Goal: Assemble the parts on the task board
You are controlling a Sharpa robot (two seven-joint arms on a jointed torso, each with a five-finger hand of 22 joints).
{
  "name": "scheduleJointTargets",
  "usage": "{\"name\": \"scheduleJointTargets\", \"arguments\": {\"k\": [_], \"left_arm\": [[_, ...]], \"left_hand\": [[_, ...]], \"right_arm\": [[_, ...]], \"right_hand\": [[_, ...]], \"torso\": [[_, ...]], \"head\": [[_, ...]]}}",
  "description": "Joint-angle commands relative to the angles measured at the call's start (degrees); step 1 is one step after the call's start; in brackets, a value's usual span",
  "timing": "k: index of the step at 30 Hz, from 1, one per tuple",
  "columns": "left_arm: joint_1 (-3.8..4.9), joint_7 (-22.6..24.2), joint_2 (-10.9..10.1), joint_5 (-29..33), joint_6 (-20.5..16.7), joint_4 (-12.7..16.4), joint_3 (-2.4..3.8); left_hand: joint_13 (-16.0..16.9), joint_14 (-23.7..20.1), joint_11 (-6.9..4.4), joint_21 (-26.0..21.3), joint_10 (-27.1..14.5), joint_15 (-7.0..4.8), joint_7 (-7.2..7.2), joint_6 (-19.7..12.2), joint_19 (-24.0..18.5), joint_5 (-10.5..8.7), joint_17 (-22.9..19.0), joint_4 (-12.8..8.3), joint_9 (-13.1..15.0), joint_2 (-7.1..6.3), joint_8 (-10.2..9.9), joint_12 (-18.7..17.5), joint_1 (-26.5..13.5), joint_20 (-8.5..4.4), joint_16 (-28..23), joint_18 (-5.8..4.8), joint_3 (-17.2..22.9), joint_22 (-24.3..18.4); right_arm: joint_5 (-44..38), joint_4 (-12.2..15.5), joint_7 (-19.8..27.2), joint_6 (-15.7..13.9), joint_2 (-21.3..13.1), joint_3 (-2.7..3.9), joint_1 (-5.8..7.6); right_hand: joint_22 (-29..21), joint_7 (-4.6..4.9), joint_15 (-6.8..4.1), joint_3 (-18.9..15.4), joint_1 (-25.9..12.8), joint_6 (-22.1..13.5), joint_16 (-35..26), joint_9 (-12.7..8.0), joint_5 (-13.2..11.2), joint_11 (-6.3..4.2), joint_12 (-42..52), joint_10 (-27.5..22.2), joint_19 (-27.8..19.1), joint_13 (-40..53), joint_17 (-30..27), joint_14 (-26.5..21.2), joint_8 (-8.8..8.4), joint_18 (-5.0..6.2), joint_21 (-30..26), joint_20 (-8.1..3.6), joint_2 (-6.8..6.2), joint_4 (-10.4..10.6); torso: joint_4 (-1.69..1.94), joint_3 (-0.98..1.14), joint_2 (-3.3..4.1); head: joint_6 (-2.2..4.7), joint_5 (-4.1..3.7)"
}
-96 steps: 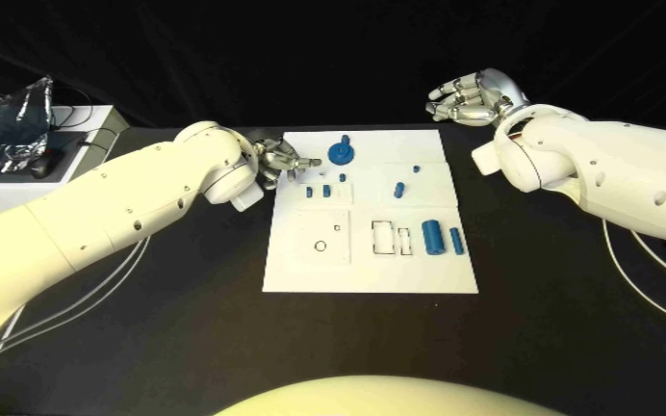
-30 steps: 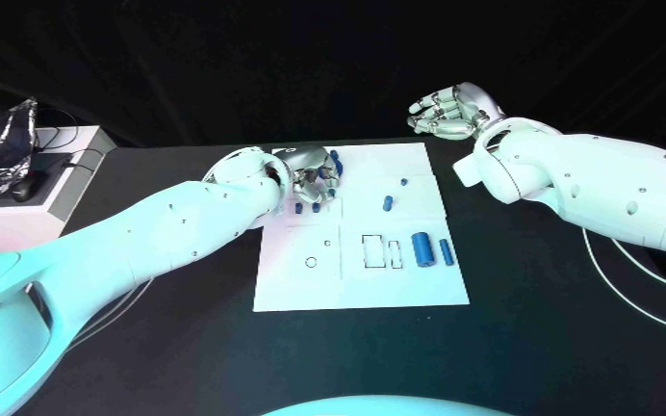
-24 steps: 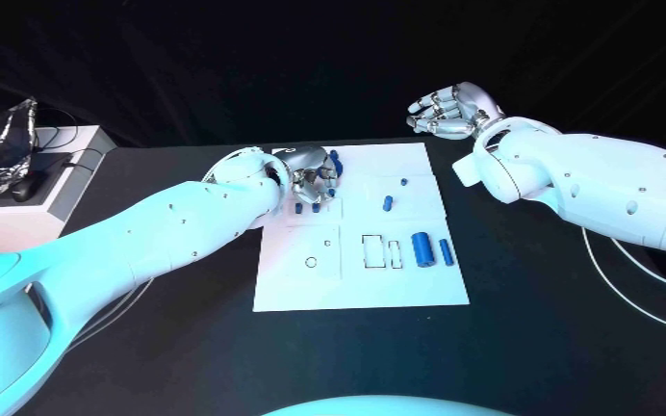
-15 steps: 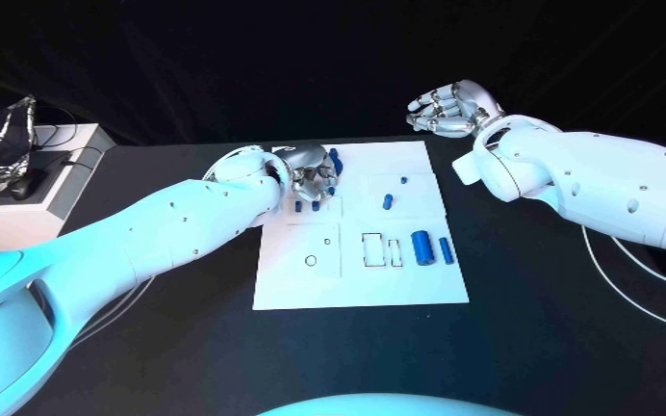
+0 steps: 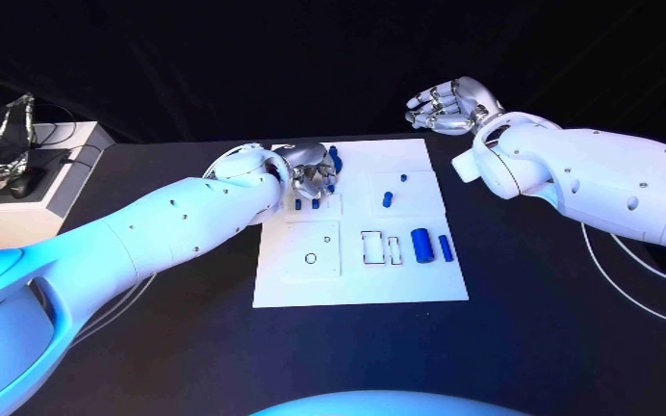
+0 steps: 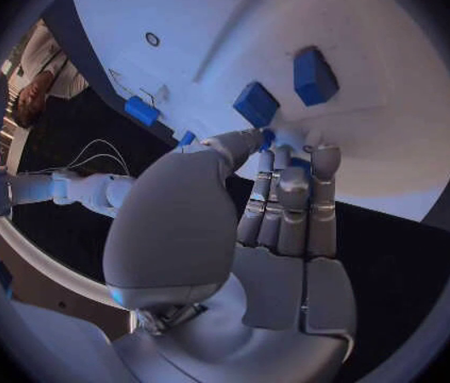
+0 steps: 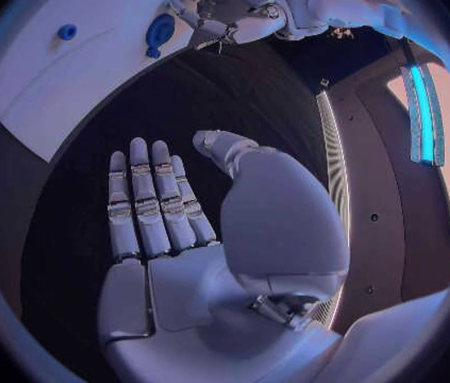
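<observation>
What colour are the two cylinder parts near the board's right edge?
Blue. The two cylinder parts lie side by side on the white task board, clearest in the head view.

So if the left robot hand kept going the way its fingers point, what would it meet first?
Probably a small blue part right at the left robot hand's fingertips, on the task board. Whether they already touch it is unclear.

no legible text, labels, numbers or signs anywhere
</observation>
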Motion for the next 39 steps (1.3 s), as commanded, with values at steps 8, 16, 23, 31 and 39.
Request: {"name": "scheduleJointTargets", "arguments": {"k": [8, 16, 23, 31, 39], "left_arm": [[0.04, 0.09, 0.7, 1.01, 1.31, -0.46, 0.01], [0.02, -0.19, 1.06, 1.09, 1.78, -1.11, -0.01], [0.02, -0.55, 1.03, 1.09, 2.09, -1.24, -0.03], [0.02, -1.03, 0.96, 0.96, 2.08, -1.26, -0.05], [0.01, -0.28, 0.83, 1.33, -0.09, -1.27, -0.07]], "left_hand": [[-0.49, 0.48, 0.18, 0.86, 1.15, -0.05, 0.13, -0.06, 0.6, -0.24, 0.04, -0.39, -0.67, 0.55, -1.13, -0.89, -0.26, -0.01, 0.88, -0.91, 1.3, 0.79], [-0.78, 0.84, -0.02, 2.02, 2.54, -0.19, -0.04, 1.35, 1.18, -0.35, 0.3, -1.31, -0.99, 1.55, -1.15, -1.37, -0.03, -0.08, 1.61, -1.07, 2.46, 2.05], [-0.69, 3.28, -0.94, 5.36, 5.91, -1.01, -0.74, 4.16, 4.05, -0.5, 2.99, -3.26, -1.1, 3.28, -0.67, -1.55, 0.24, -0.75, 3.48, -1.81, 3.56, 5.92], [-0.39, 4.77, -1.43, 7.6, 7.8, -1.51, -1.07, 5.57, 5.91, -0.53, 4.25, -5.17, -1.21, 4.35, -0.64, -1.79, 0.49, -1.28, 4.43, -2.31, 4.14, 8.47], [-0.24, 5.22, -1.52, 8.2, 8.37, -1.61, -1.0, 5.88, 6.42, -0.55, 4.61, -5.58, -1.27, 4.43, -0.73, -1.85, 0.19, -1.41, 4.65, -2.45, 4.06, 9.16]], "right_arm": [[-0.58, 0.13, 0.75, 0.21, 0.13, 0.02, 0.05], [-0.58, 0.11, 0.75, 0.23, 0.17, 0.02, 0.07], [-0.58, 0.08, 0.76, 0.27, 0.19, 0.02, 0.07], [-0.58, 0.05, 0.77, 0.35, 0.23, 0.02, 0.07], [-0.58, 0.07, 0.8, 0.31, 0.21, 0.02, 0.07]], "right_hand": [[-0.11, 0.13, 0.18, 0.1, 0.32, 0.45, -0.32, 0.1, 0.24, -0.06, 0.0, -0.31, 0.3, -0.04, -0.08, 0.25, -0.18, 0.47, 0.04, -0.26, -0.11, -0.14], [-0.11, 0.13, 0.18, 0.1, 0.32, 0.45, -0.32, 0.1, 0.24, -0.06, 0.0, -0.31, 0.3, -0.04, -0.08, 0.25, -0.18, 0.47, 0.04, -0.26, -0.11, -0.14], [-0.11, 0.13, 0.18, 0.1, 0.32, 0.45, -0.32, 0.1, 0.24, -0.06, 0.0, -0.31, 0.3, -0.04, -0.08, 0.25, -0.18, 0.47, 0.04, -0.26, -0.11, -0.14], [-0.18, 0.1, 0.18, 0.13, 0.29, 0.53, -0.34, 0.11, 0.26, -0.08, 0.04, -0.26, 0.3, -0.03, -0.1, 0.26, -0.16, 0.47, 0.02, -0.26, -0.09, -0.13], [-0.18, 0.1, 0.18, 0.13, 0.29, 0.53, -0.34, 0.11, 0.26, -0.08, 0.04, -0.26, 0.3, -0.03, -0.1, 0.26, -0.16, 0.47, 0.02, -0.26, -0.09, -0.13]], "torso": [[-0.05, 0.04, -0.04], [0.01, 0.01, -0.04], [0.07, -0.02, -0.04], [0.06, -0.05, -0.05], [0.05, -0.08, -0.09]], "head": [[-0.01, 0.05], [-0.21, -0.07], [-0.27, -0.09], [-0.39, -0.01], [-0.33, 0.0]]}}
